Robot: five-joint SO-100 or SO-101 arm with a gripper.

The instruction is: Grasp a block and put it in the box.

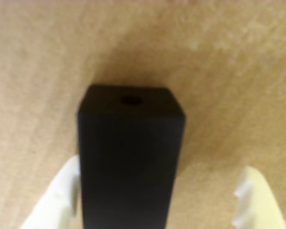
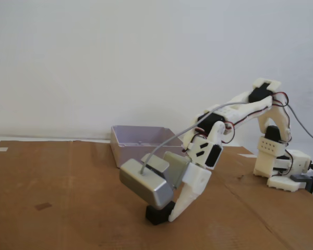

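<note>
**Block between open jaws, box behind**

Seen from the wrist, the block (image 1: 129,157) fills the middle of the frame: a matte black cuboid with square edges, flat sides and a small hole in the face turned to the camera. It rests on the tan surface (image 1: 238,71). The gripper (image 1: 157,200) straddles it with jaws spread wide; the pale finger at the view's left looks to be touching or nearly touching the block's side, while the toothed finger at the right stands well clear with surface showing between. Nothing is clamped yet.

I judge the block light and stiff, probably a solid plastic or foam piece, so it should neither crush nor sag. Its matte skin ought to give fair friction against the toothed finger. The two long parallel sides are the natural place to take hold, square on and near the middle, so it does not twist out.

From the fixed view, the block (image 2: 157,214) sits on the cardboard-brown surface (image 2: 52,198) under the grey housing (image 2: 146,186), with a white fingertip down just beside it. The box (image 2: 126,147) stands behind, apart from the block, its open top clear for a drop.
</note>
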